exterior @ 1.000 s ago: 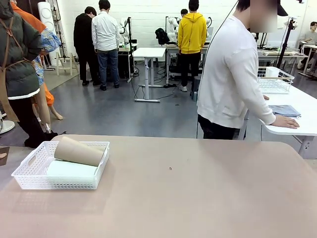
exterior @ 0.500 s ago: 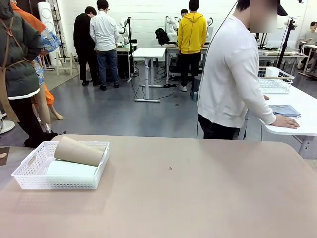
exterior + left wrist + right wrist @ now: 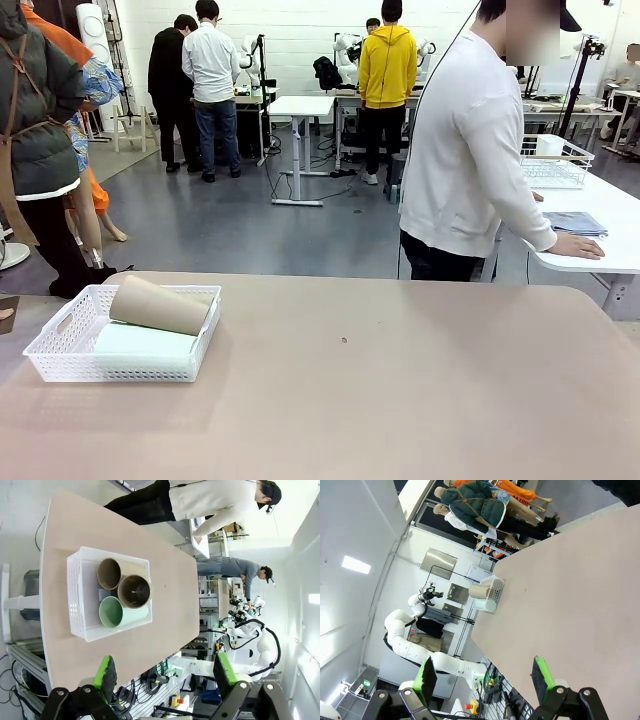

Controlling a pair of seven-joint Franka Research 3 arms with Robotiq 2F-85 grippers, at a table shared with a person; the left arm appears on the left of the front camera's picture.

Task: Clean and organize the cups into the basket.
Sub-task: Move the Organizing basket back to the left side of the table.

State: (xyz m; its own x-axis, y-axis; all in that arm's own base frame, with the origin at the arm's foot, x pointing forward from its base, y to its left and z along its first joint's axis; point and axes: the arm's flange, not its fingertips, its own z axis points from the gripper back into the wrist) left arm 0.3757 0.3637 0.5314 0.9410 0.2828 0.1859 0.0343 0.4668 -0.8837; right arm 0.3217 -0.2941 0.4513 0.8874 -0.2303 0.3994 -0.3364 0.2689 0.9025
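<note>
Cups all sit in the basket (image 3: pixel 80 595) already: two tan cups (image 3: pixel 134 591) and one mint cup (image 3: pixel 112 612), lying on their sides with the mouths toward the left wrist camera. From the front, one tan cup (image 3: pixel 160 304) rests on top, tilted across the rim, with the mint one (image 3: pixel 140 342) under it. Basket (image 3: pixel 70 345) is on the table's left side, away from the robot's edge.

Left gripper (image 3: pixel 162 672) hangs well above the table, jaws wide apart, nothing between them. Right gripper (image 3: pixel 482 677) likewise: jaws apart, empty, off past the table edge.

Step, as I judge it: packing looks done or nearly so. No loose cups on the table. The one possible leftover is the top cup riding proud of the rim; seating it would call for a left-arm reach and a nudge, gripping across the cup body, not the mouth.

Table (image 3: pixel 400 400): plain beige, bare apart from the basket and a tiny dark speck near the middle. Person in a white top (image 3: pixel 470 150) stands at the far edge, turned away, one hand (image 3: pixel 575 245) on a neighbouring white table. Room is an open lab: grey floor, more tables, several people standing with backs turned.
</note>
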